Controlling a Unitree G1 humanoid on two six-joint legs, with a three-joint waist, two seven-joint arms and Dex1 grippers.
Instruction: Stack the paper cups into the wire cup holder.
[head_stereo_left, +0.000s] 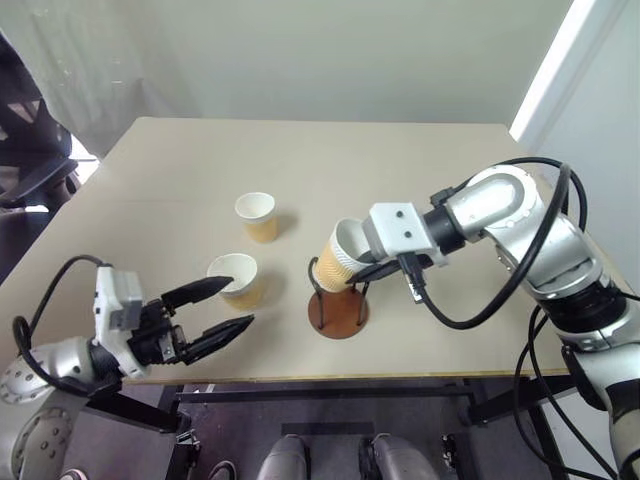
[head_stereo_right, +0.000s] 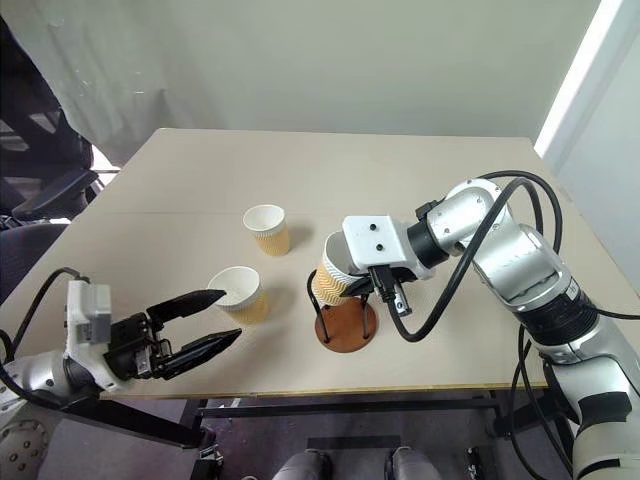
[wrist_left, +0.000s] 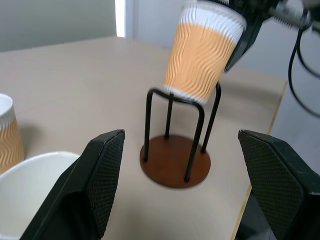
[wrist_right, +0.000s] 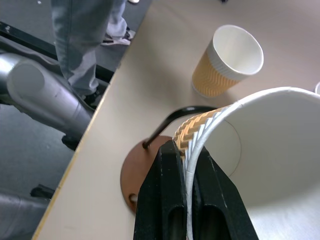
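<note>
A ribbed tan paper cup (head_stereo_left: 340, 257) is pinched by its white rim between the closed fingers of the right tool (wrist_right: 184, 187), one finger inside the wall and one outside. The cup is held tilted, its mouth turned toward the right arm, with its bottom resting at the top of the black loops of the wire cup holder (head_stereo_left: 338, 300). The holder's round rust-brown base is seen near the front edge of the pale surface (head_stereo_left: 400, 160), a little right of the middle.

Two more paper cups are left standing upright on the surface, mouths up. The nearer cup (head_stereo_left: 236, 280) is set close to the front edge, left of the holder and apart from it. The farther cup (head_stereo_left: 257, 216) is placed behind it, toward the middle of the surface, and the two are not touching.

The left tool (head_stereo_left: 232, 305) is held at the front edge with its two black fingers spread wide and nothing between them. Its fingertips are pointed toward the nearer cup and the holder, just beside the cup's rim; whether the cup is touched cannot be told.
</note>
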